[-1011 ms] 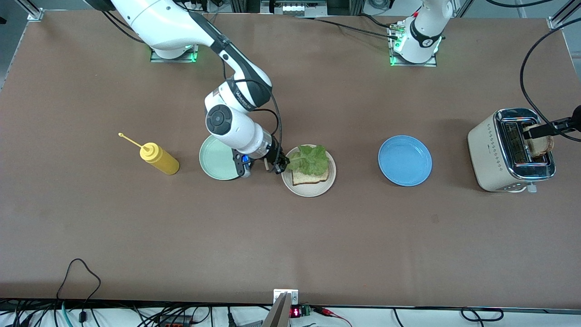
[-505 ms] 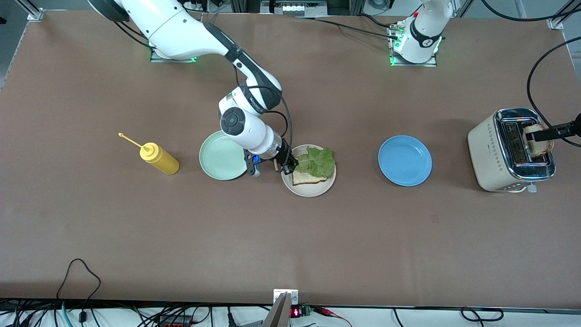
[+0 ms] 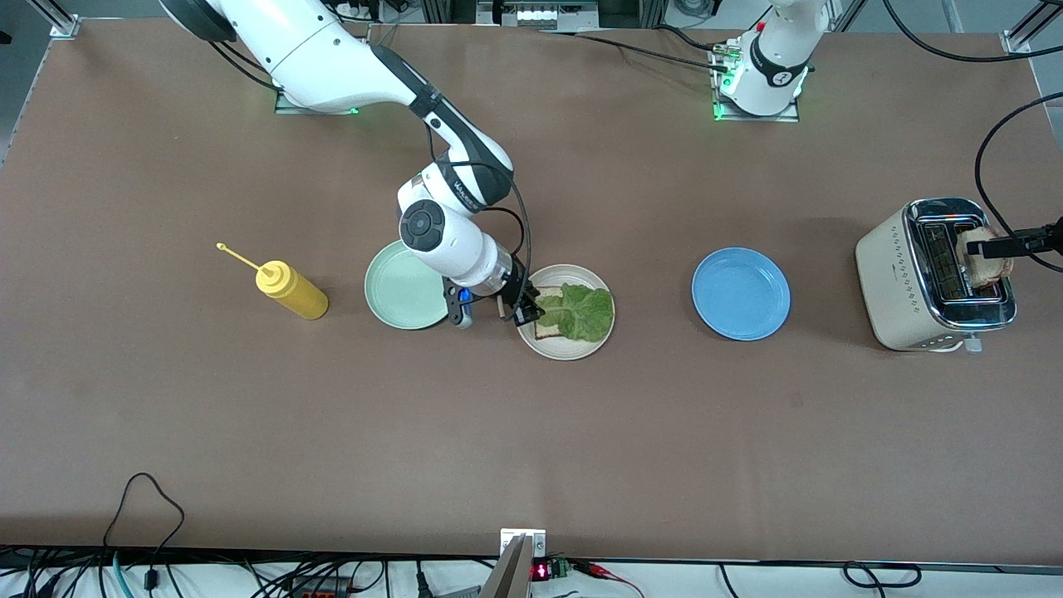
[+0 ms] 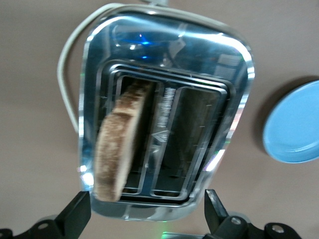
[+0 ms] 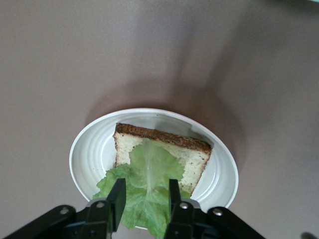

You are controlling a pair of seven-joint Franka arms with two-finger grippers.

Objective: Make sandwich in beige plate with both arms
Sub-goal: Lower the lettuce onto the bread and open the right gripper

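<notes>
Right gripper (image 3: 526,313) low over the beige plate (image 3: 552,346) rim toward the right arm's end, fingers (image 5: 117,197) narrowly parted astride the lettuce leaf (image 3: 581,309) stalk. Leaf draped on a bread slice (image 5: 167,149) in that plate. Left gripper (image 4: 144,214) spread wide over the toaster (image 3: 898,291), second bread slice (image 4: 117,149) upright in a slot.

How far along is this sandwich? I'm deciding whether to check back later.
Done: bread slice and lettuce lie on the beige plate. In hand: right gripper open at the lettuce; left gripper open over the toaster. Left: second slice, in the toaster slot, goes on top.
</notes>
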